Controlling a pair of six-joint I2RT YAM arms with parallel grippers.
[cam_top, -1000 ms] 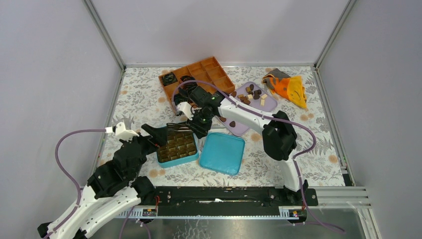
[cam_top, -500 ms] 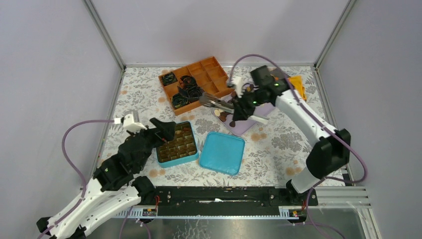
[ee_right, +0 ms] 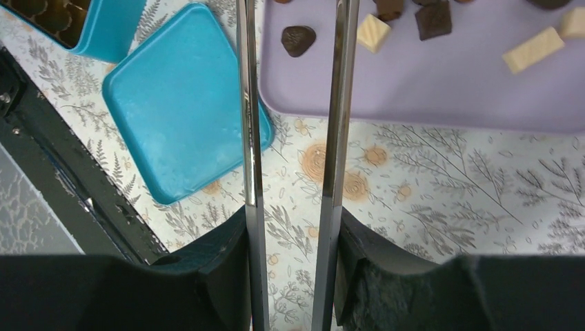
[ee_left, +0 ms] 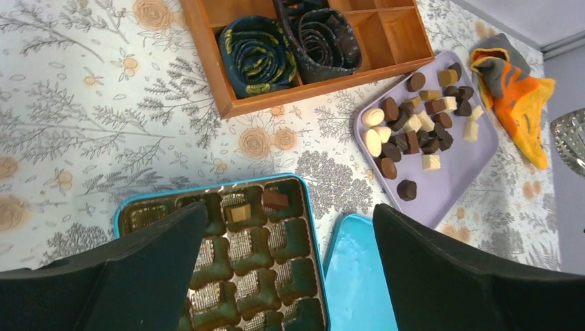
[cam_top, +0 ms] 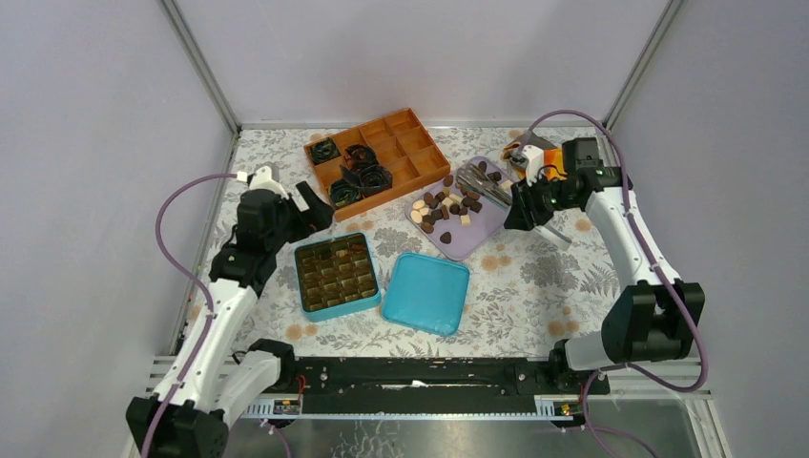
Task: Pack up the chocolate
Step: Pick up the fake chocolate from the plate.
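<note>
Floral bench (cam_top: pixel 534 277): chocolate (cam_top: pixel 444 202) lies on the lilac tray (cam_top: pixel 487 221) toward the far right corner, my right claw (cam_top: pixel 527 203) clamps metal tongs (cam_top: pixel 482 186) above it, left claw (cam_top: pixel 310 203) wide near the teal box (cam_top: pixel 336 307); pick step, next probably lowering the tips around one piece.

Nope, nothing readable anywhere: no text, labels, brands, numbers or signs legible in any of the views.
</note>
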